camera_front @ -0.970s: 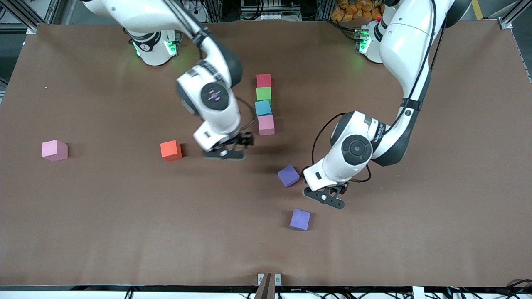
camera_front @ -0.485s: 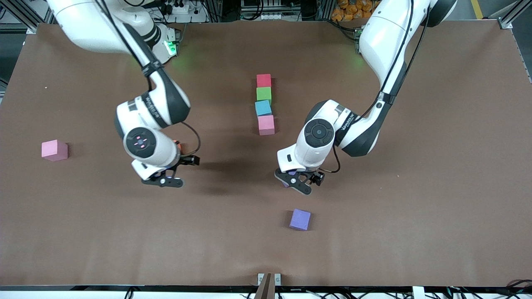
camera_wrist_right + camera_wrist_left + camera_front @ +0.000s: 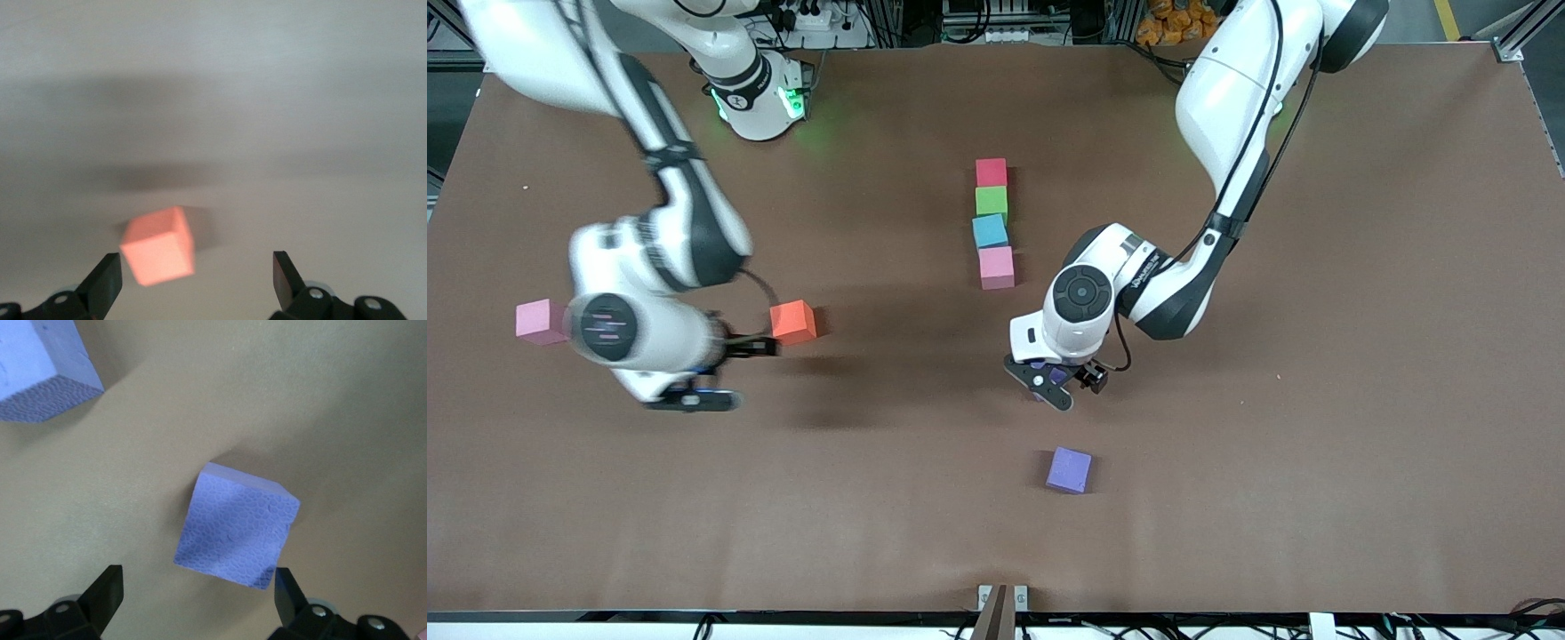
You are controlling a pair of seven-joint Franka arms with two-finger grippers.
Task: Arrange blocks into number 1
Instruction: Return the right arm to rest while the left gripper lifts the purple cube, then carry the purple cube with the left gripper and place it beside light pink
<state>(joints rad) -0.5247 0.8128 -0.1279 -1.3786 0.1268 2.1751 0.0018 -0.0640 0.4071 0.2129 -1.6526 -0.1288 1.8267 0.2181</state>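
Observation:
Red [image 3: 991,172], green [image 3: 991,201], light blue [image 3: 989,231] and pink [image 3: 996,268] blocks form a column mid-table. My left gripper [image 3: 1049,384] hovers open over a tilted purple block [image 3: 237,525], which sits just ahead of its spread fingers [image 3: 199,587] and is mostly hidden in the front view. A second purple block [image 3: 1069,469] lies nearer the front camera and shows again in the left wrist view [image 3: 40,373]. My right gripper [image 3: 689,400] is open over bare table beside the orange block [image 3: 792,322]. In the right wrist view that orange block [image 3: 159,247] sits ahead of the gripper [image 3: 197,273], close to one finger.
A lone pink block [image 3: 543,321] lies toward the right arm's end of the table, partly covered by the right arm's wrist. The brown table [image 3: 1316,444] stretches bare toward the left arm's end and toward the front camera.
The right arm swung from beside the column, past the orange block, toward its own end of the table. The left gripper moved over the purple block nearer the column.

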